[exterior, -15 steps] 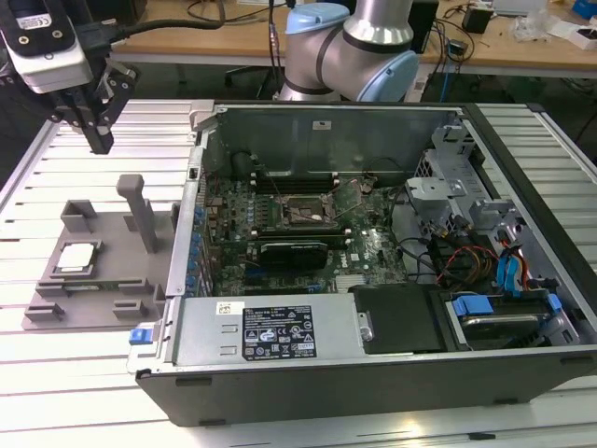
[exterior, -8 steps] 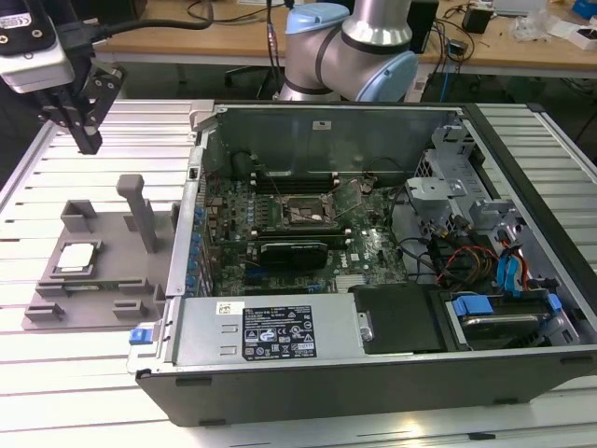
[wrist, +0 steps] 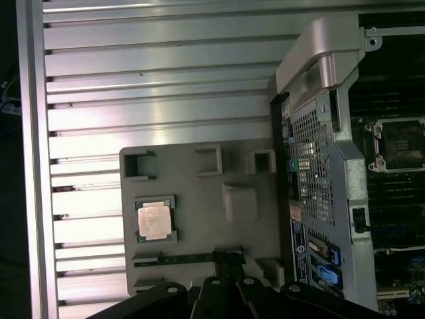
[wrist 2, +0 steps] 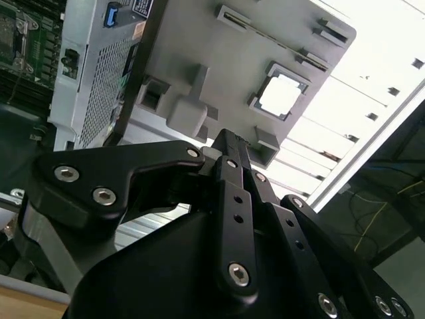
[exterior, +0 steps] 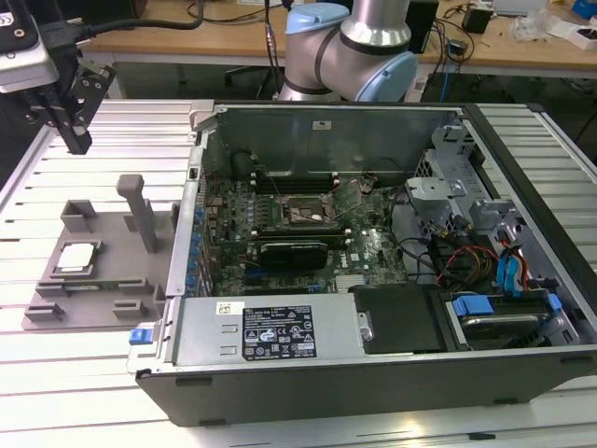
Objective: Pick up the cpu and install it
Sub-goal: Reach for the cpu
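The gripper (exterior: 78, 142) hangs above the slatted metal table (exterior: 65, 373), at the far corner on the exterior view's left, beyond the grey tray (exterior: 117, 245). Its black fingers are pressed together at the tips and carry nothing; both wrist views show them meeting in one narrow point (wrist 2: 229, 137) (wrist: 227, 254) aimed towards the tray.

The cpu (exterior: 76, 257) lies flat in a shallow square nest on the tray, silvery top up, well apart from the gripper. In the second wrist view the cpu (wrist 2: 277, 96) reads as a bright square framed by low corner blocks, and in the first wrist view it (wrist: 154, 221) sits just beside an upright block (wrist: 239, 201).

The tray touches or nearly touches the open computer case (exterior: 373, 385), which lies on its side on the exterior view's right of the tray. Inside the case, on the green motherboard (exterior: 373, 252), the black socket frame (exterior: 303, 213) is visible near the middle, with no chip seen in it. The arm's base (exterior: 350, 47) stands behind the case
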Motion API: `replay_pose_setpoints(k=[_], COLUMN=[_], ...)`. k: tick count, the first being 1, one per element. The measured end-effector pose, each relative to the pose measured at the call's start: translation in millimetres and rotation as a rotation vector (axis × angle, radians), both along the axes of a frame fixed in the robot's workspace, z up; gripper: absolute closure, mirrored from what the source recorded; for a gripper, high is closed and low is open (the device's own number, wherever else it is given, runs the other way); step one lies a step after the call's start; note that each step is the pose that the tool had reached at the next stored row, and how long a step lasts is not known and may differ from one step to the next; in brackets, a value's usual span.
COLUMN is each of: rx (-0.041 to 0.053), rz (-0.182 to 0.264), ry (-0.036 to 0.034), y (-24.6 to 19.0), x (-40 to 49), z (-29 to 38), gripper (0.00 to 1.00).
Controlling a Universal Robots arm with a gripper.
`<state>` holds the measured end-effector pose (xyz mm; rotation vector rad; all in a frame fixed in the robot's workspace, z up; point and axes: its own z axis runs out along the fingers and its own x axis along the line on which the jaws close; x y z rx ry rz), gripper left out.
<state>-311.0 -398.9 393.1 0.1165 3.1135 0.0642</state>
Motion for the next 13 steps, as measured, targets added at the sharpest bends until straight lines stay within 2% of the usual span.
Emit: replay_pose_setpoints(k=[13], rx=[-0.0008], rz=[0.000], ry=[0.0001], y=[0.0], x=[-16.1], z=[0.0], gripper=[0.89])
